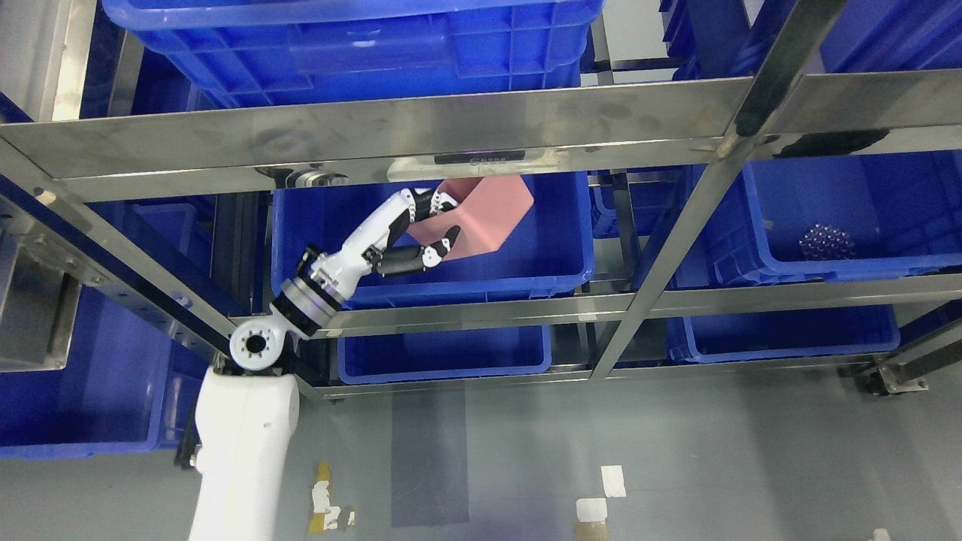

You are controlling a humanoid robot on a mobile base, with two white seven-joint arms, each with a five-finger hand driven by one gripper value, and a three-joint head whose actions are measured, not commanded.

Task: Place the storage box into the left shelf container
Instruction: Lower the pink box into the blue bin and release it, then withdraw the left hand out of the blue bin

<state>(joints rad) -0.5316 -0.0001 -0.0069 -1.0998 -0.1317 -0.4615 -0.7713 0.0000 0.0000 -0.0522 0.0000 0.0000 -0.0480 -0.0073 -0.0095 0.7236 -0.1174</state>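
Fingers [421, 257] of the robot's left hand [409, 233], jointed in black and white, are clamped around a pink, flat-sided storage box [485, 214], with the thumb pressed under its lower corner and the other digits hooked over its near edge. Nearest the camera, the arm's smooth white forearm shell [244, 451] rises from the bottom edge over a dull grey floor [714, 451] dotted with torn tape patches [612, 481], then bends at a round white elbow joint [255, 346] and a ribbed metal wrist collar [308, 304]. Beyond it, the polished stainless-steel shelf frame [451, 135] crosses the scene in bright, scuffed bars. The matte pink box is held tilted inside the opening of a deep blue plastic container [556, 240] on the left side of the middle shelf, its top partly hidden behind the steel rail, its base clear of the container floor. Farther right, another blue plastic bin [864, 195] holds a small cluster of shiny beads [827, 242]. Ribbed blue crates [353, 45] sit on the tier above.
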